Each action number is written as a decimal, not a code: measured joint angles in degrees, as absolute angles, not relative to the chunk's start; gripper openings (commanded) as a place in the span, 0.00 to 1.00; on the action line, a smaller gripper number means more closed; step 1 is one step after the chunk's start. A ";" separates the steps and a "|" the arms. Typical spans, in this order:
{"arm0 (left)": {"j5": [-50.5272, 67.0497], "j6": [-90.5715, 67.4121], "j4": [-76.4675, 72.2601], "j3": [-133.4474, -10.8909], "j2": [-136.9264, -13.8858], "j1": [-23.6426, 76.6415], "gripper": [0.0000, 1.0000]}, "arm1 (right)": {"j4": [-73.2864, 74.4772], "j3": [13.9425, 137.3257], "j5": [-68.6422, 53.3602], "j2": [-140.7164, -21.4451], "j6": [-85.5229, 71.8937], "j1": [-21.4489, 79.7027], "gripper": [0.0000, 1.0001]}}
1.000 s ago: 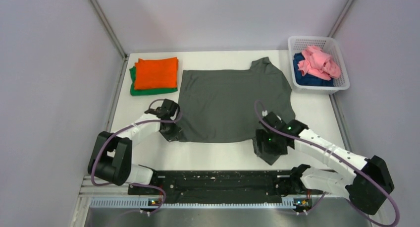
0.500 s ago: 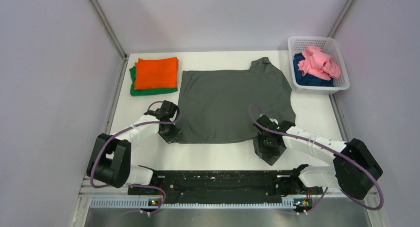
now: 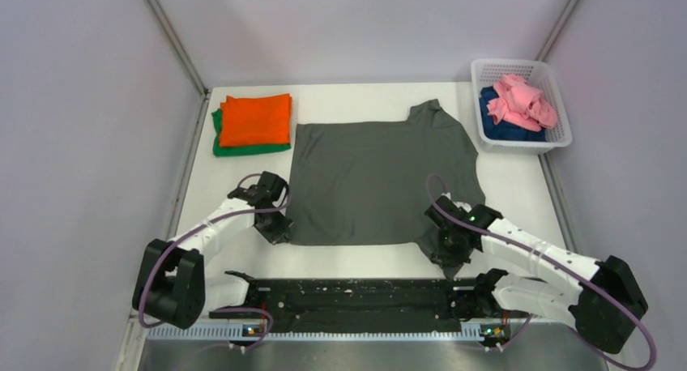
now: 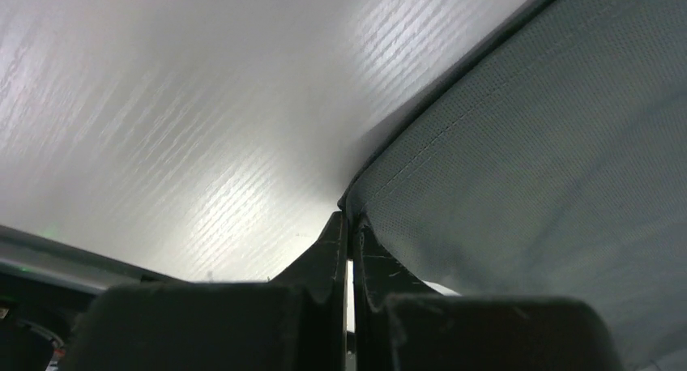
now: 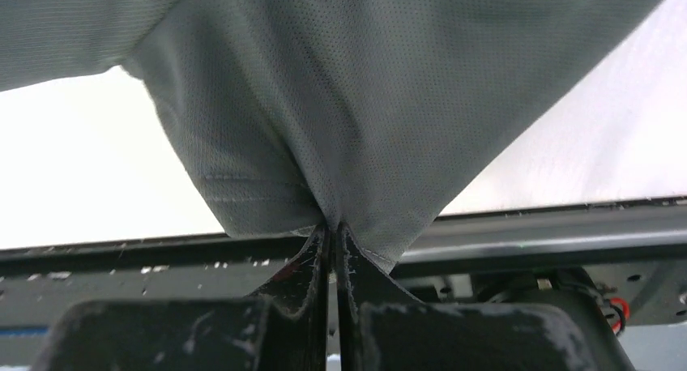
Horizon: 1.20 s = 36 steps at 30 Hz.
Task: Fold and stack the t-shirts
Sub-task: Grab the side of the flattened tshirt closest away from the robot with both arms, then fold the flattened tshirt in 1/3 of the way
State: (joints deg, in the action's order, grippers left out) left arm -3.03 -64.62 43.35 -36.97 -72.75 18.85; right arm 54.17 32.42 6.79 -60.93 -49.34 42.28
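Finding one: my left claw [image 3: 274, 225] is shut tight on the near left hem corner of the dark grey t-shirt [image 3: 373, 172]. The wrist view shows the stitched edge pinched between both fingers.

Finding two: my right claw [image 3: 450, 251] is likewise fully closed. It grips a bunched flap of the same shirt at its near right corner, and the cloth drapes off the fingers.

Location: the grey shirt lies spread flat on the table [image 3: 356, 94], just left of the white mesh basket [image 3: 518, 63]. The pink shirt [image 3: 522, 100] and the dark blue shirt [image 3: 488, 120] sit crumpled inside that basket. The orange shirt [image 3: 255, 120] rests folded on the green shirt [image 3: 243, 150], well left of the basket and just left of the grey shirt.

Assessment: I judge the paired corner grips exist so the near edge rises evenly for a fold. The finished stack sits apart so it does not snag.
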 measured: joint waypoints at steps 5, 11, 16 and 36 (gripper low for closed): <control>-0.54 -64.03 46.57 -37.60 -68.16 18.87 0.00 | 60.05 38.63 8.86 -58.33 -48.82 42.30 0.00; 1.10 -63.20 47.09 -43.20 -69.89 18.85 0.00 | 57.84 47.90 13.52 -63.24 -43.05 39.07 0.00; 1.96 -63.09 45.69 -48.10 -74.24 17.98 0.00 | 53.30 51.94 15.62 -64.97 -36.80 33.98 0.00; -2.00 -63.02 44.31 -65.95 -89.97 12.27 0.00 | 40.12 60.31 13.43 -74.89 -20.23 21.41 0.00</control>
